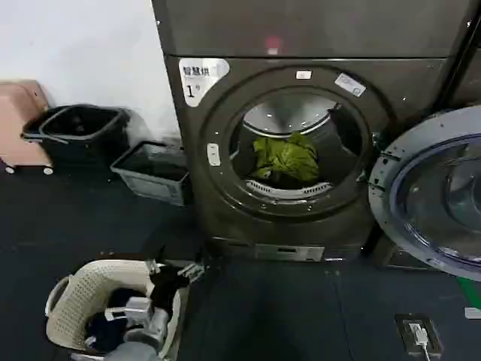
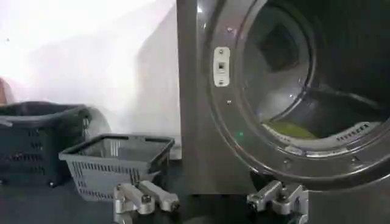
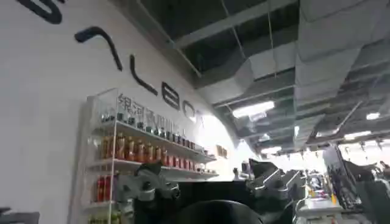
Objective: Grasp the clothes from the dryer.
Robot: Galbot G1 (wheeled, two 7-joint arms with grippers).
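The dryer [image 1: 218,180] stands ahead, its round glass door [image 1: 432,192] swung open to the right. The clothes [image 1: 285,158], an olive-green wrinkly bundle, lie at the front of the drum behind the porthole lip. My left gripper [image 1: 174,272] hangs low over a white basket, well short of the porthole and to its left, open and holding nothing. In the left wrist view the open left gripper [image 2: 210,201] faces the dryer front [image 2: 195,122], with a strip of the clothes [image 2: 292,129] past the rim. My right gripper [image 3: 207,182] is open, held away from the dryer and aimed up at the room's ceiling.
A white woven basket [image 1: 71,297] with dark blue cloth [image 1: 105,327] sits on the floor at the front left. A grey crate [image 1: 154,171] and a black bin [image 1: 79,135] stand by the wall left of the dryer. A socket plate [image 1: 418,332] lies on the floor at the front right.
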